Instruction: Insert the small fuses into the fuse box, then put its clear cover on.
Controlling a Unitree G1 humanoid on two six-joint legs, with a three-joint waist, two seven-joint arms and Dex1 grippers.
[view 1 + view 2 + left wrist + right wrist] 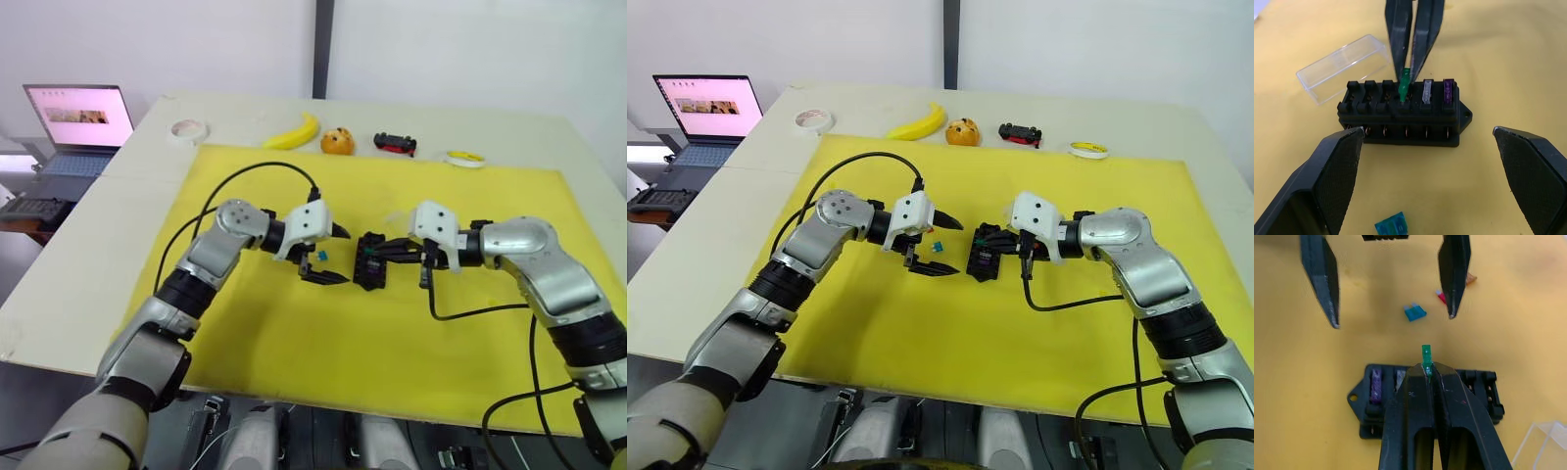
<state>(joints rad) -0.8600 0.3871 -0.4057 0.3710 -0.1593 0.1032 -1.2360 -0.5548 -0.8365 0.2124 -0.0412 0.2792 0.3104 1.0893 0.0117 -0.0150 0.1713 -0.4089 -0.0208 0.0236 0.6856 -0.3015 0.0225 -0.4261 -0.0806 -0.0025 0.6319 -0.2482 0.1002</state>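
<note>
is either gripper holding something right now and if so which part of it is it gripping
The right gripper is shut on the green fuse, pinching its upper end while the lower end sits at the fuse box. The left gripper is open, holding nothing.

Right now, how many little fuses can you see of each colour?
Green fuse: 1, pinched by the right gripper over the fuse box
Grey fuse: 1, in the box
Purple fuse: 1, in the box
Teal fuse: 1, loose on the yellow mat
Red fuse: 1, on the mat
Orange fuse: 1, on the mat
Total: 6
</note>
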